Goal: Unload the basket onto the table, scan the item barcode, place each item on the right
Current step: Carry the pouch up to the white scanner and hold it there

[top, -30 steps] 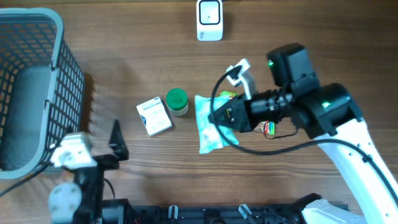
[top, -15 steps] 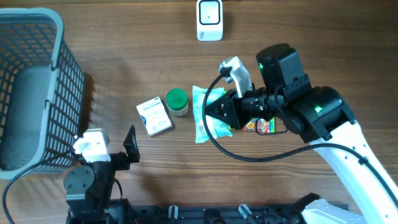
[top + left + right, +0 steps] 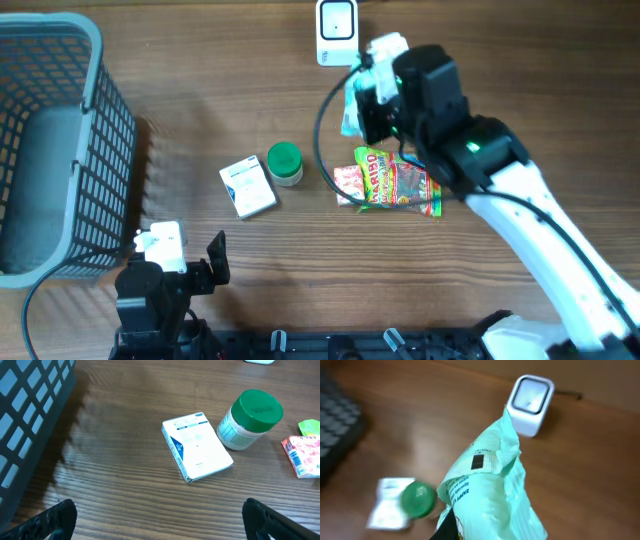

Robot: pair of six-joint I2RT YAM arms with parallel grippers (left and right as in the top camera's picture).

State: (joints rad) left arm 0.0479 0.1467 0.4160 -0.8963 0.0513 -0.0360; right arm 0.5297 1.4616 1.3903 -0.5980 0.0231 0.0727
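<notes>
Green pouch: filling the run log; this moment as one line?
right pincer: shut on green pouch | pouch: near scanner | left pincer: open, empty

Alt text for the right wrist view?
A mint-green packet is held up in the foreground, a black printed patch facing the camera, with the white scanner on the wooden table behind it. Blurred lower left: a green-lidded jar and a white box.

Our left gripper (image 3: 159,515) sits at 7 o'clock, jaws wide. Our right gripper (image 3: 358,108), extended toward 12 o'clock, clamps the green pouch (image 3: 490,485).
</notes>
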